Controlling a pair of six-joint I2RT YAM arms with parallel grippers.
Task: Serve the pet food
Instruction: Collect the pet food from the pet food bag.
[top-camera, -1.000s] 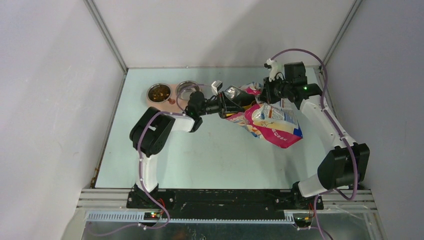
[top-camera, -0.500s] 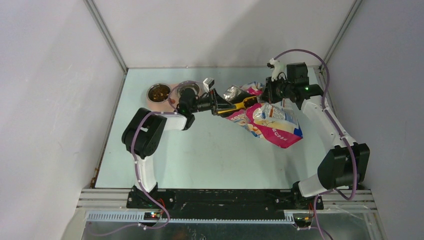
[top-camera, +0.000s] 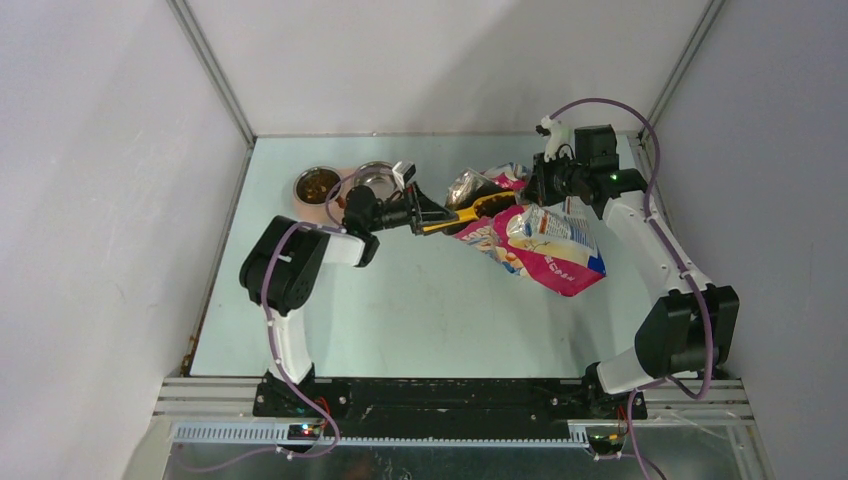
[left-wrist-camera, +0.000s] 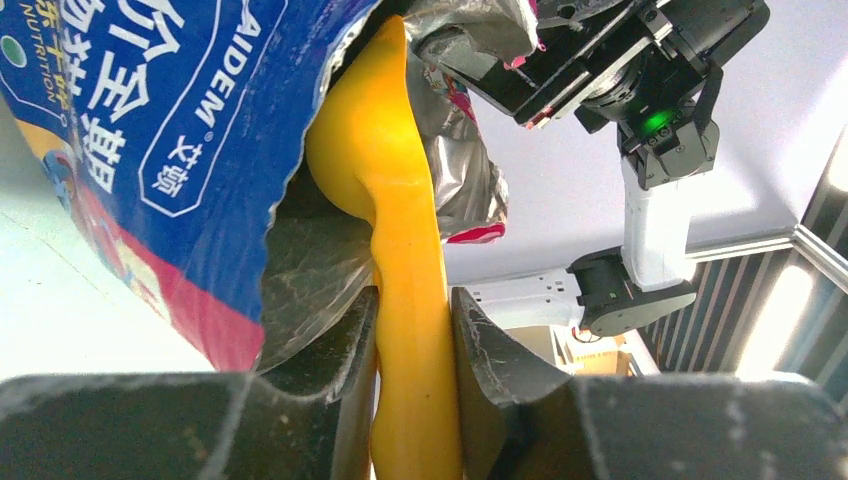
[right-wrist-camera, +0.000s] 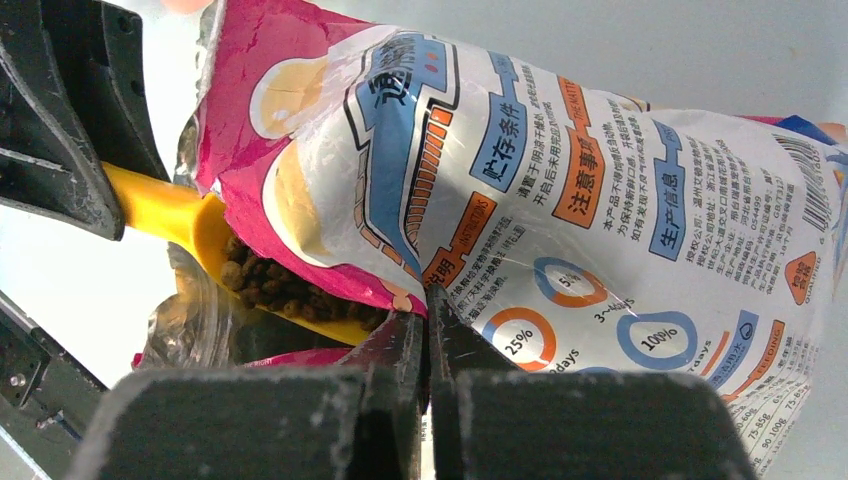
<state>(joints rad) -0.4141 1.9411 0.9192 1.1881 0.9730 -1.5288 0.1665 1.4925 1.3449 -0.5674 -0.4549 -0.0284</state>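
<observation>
The cat food bag lies at the right of the table, its torn mouth facing left. My right gripper is shut on the bag's upper edge and holds the mouth up. My left gripper is shut on the orange scoop's handle. The scoop reaches into the bag's mouth. In the right wrist view its bowl carries brown pet food, half under the pink flap. The left wrist view shows the bag's blue side and its silver lining.
The pink double-bowl feeder stands at the back left, close behind my left wrist. Its left bowl holds kibble; the right bowl is partly hidden by the arm. Walls close in the table at back and sides.
My left gripper has drawn back to the left with the scoop, sliding it partway out of the bag's mouth. The right gripper and the bag have stayed put.
</observation>
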